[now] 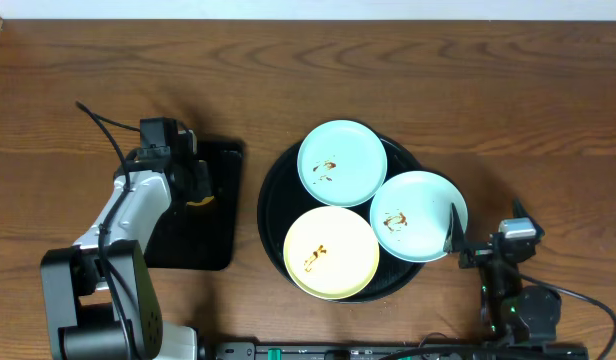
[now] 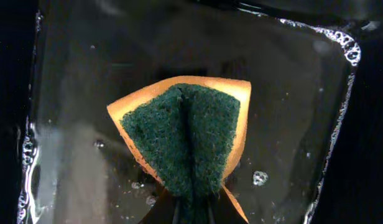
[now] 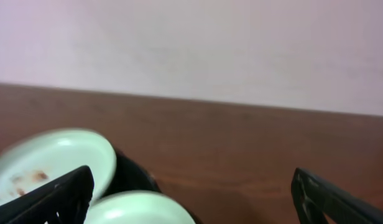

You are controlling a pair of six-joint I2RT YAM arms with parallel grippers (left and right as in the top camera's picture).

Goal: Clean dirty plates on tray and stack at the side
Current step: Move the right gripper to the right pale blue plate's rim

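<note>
Three plates with brown smears lie on the round black tray (image 1: 273,190): a pale blue one (image 1: 342,162) at the back, another pale blue one (image 1: 418,215) on the right, and a pale yellow one (image 1: 331,252) in front. My left gripper (image 1: 198,190) is over the small rectangular tray, left of the round one. It is shut on a green and orange sponge (image 2: 185,137), pinched into a fold between the fingertips (image 2: 193,214). My right gripper (image 1: 486,225) stands wide open just right of the right blue plate (image 3: 142,208), with nothing between its fingers (image 3: 61,196).
The rectangular black tray (image 1: 213,235) under the left gripper is wet, with water drops on its floor (image 2: 291,93). Bare wooden table (image 1: 508,110) surrounds both trays. The far blue plate (image 3: 48,165) shows at the left of the right wrist view.
</note>
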